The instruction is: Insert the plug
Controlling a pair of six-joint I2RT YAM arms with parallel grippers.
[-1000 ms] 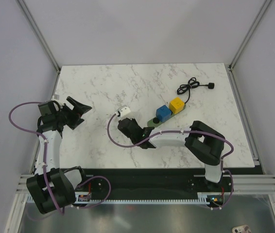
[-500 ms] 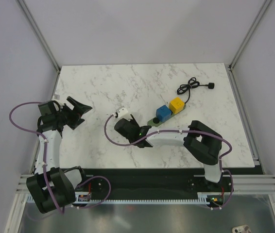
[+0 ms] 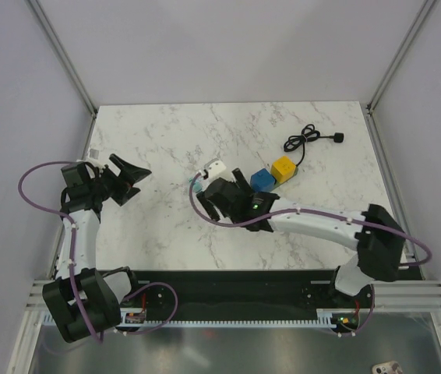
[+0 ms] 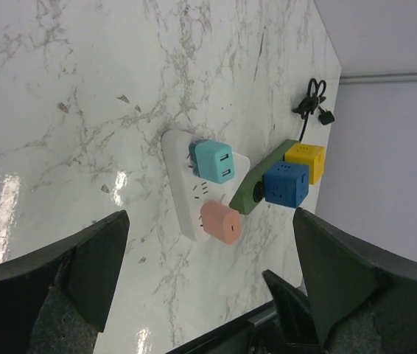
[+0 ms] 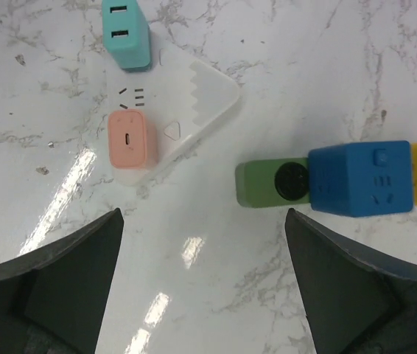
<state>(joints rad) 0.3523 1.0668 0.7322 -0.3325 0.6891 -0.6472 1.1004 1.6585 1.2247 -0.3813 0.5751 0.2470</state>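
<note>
Above the white socket block — right hand wide, empty — arm long and low, leftward.

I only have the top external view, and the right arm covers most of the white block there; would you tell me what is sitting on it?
Observer: Two plugs sit on the white block, a teal plug and a pink plug, with a gap between them.
Operator: Thank you. Is the right hand gripping either one?
Observer: No. The right hand is open, and nothing is held between its fingers.
Operator: And what is at the end of the green strip nearest the block?
Observer: The green strip has a black disc set in its top, right beside the blue cube.
</note>
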